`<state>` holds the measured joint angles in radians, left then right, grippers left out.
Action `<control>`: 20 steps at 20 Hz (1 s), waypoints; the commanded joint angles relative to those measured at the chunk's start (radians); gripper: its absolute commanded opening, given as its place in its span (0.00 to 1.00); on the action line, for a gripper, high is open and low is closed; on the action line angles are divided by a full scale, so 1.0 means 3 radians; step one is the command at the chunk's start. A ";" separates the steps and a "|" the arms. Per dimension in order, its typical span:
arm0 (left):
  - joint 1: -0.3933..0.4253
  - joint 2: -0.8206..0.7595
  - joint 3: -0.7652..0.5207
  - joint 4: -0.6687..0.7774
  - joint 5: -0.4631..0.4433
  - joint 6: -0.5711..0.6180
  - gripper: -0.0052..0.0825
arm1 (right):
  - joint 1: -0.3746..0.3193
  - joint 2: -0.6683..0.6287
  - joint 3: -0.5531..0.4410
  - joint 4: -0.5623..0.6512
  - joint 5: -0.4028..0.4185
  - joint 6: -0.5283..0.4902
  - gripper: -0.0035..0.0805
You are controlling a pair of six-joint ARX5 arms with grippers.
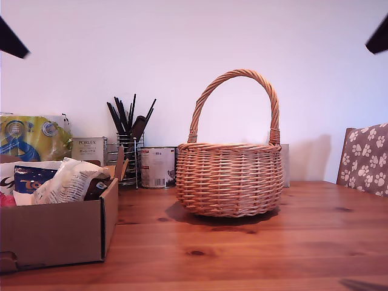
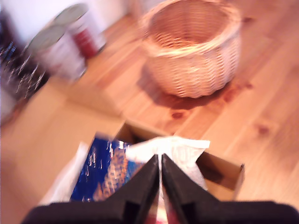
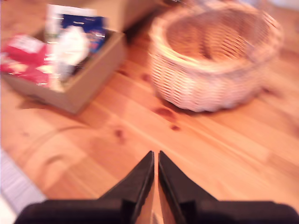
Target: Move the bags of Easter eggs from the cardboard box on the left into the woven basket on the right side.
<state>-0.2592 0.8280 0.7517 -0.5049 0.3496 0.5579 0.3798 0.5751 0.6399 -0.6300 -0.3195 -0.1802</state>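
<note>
Bags (image 1: 66,182) lean tilted in cardboard box (image 1: 54,233); woven basket (image 1: 230,179) stands upright.

This is likely a home kitchen or dining room. A utensil holder (image 1: 128,148), a tin (image 1: 157,167) and a kitchen towel pack (image 1: 33,138) line the pine table's (image 1: 273,242) back edge. A paw-print chair (image 1: 365,159) stands beside it.
</note>
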 commanded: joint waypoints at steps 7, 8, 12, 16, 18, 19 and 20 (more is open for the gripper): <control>0.0003 0.1080 -0.0028 0.0432 -0.0108 0.0412 0.93 | 0.0132 0.0033 0.0009 -0.0029 -0.0011 -0.0042 0.03; 0.0004 0.1208 -0.0027 0.0455 -0.0108 0.0408 0.93 | 0.0132 0.0036 0.0009 -0.0029 -0.0011 -0.0042 0.03; 0.0004 0.1601 -0.0019 0.0613 -0.0023 0.0309 0.93 | 0.0134 0.0037 0.0009 -0.0034 -0.0013 -0.0042 0.03; 0.0004 0.1962 -0.0005 0.0800 0.0135 0.0201 0.93 | 0.0136 0.0037 0.0009 -0.0036 -0.0014 -0.0042 0.03; 0.0004 0.2117 -0.0005 0.0795 0.0141 0.0172 0.93 | 0.0144 0.0037 0.0009 -0.0036 -0.0014 -0.0041 0.03; 0.0004 0.2177 -0.0005 0.0785 0.0128 0.0172 0.93 | 0.0150 0.0037 0.0009 -0.0036 -0.0014 -0.0041 0.03; 0.0004 0.2216 -0.0005 0.0779 0.0113 0.0172 0.91 | 0.0151 0.0037 0.0009 -0.0036 -0.0014 -0.0041 0.03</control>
<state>-0.2588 1.4826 0.7540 -0.2707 0.3843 0.6113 0.4183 0.5831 0.6399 -0.6445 -0.3229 -0.1856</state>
